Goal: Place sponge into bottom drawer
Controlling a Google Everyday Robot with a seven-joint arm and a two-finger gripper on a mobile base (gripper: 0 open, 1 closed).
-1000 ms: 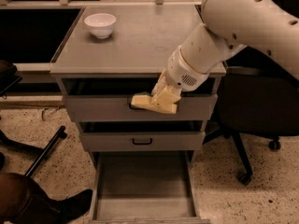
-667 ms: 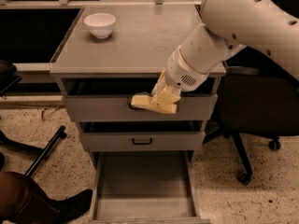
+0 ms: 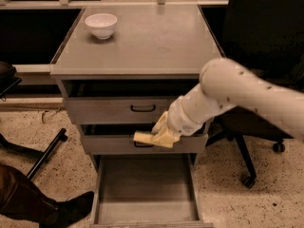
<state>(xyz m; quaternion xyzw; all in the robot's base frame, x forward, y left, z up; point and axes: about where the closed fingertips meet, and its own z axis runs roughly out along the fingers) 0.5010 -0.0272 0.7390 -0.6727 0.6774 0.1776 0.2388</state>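
My gripper (image 3: 160, 133) hangs in front of the middle drawer's face, above the open bottom drawer (image 3: 142, 217). It is shut on the sponge (image 3: 144, 137), whose yellow foam sticks out to the left of the fingers; its green layer does not show. The bottom drawer is pulled out towards me, a long grey tray with a bare flat floor. The sponge is above the drawer's back part and clear of its floor.
A white bowl (image 3: 100, 25) stands at the back left of the cabinet top (image 3: 152, 42). The two upper drawers with black handles (image 3: 143, 108) stand slightly ajar. A black office chair (image 3: 251, 122) is at the right. A chair leg (image 3: 45, 153) and a person's shoe (image 3: 71, 208) are at the left.
My arm has come down with the sponge, from in front of the top drawer to in front of the middle drawer, closer to the open bottom drawer.
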